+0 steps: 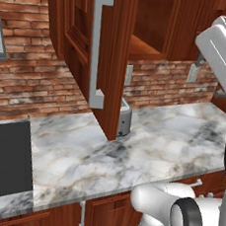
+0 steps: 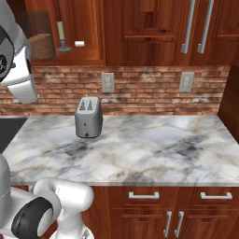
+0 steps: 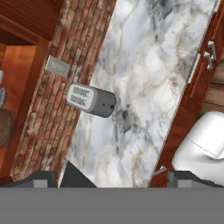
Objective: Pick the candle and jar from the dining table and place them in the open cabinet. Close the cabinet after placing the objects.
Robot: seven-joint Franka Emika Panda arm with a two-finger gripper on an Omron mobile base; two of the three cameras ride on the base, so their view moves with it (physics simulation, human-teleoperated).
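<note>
The cabinet (image 2: pixel 70 56) stands open at the upper left, above the brick wall. On its shelf sit the jar (image 2: pixel 39 43), clear glass with a brown lower half, and to its right the cream candle (image 2: pixel 60 33) on a dark foot. In the left base view the cabinet's open door (image 1: pixel 111 60) with its long silver handle (image 1: pixel 98 44) swings out over the worktop. My gripper (image 3: pixel 113 178) is open, its two fingertips (image 3: pixel 41 179) far apart with nothing between them, looking down on the worktop with the cabinet shelf (image 3: pixel 22 87) at the left edge. The dining table is out of view.
A silver toaster (image 2: pixel 88 117) stands on the marble worktop (image 2: pixel 140 149) against the brick wall, right below the open door (image 1: pixel 125 119). A small white object (image 2: pixel 79 44) lies on the shelf beside the candle. A black panel (image 1: pixel 5 162) is set into the worktop's left. Closed cabinet doors (image 2: pixel 196 28) hang at right.
</note>
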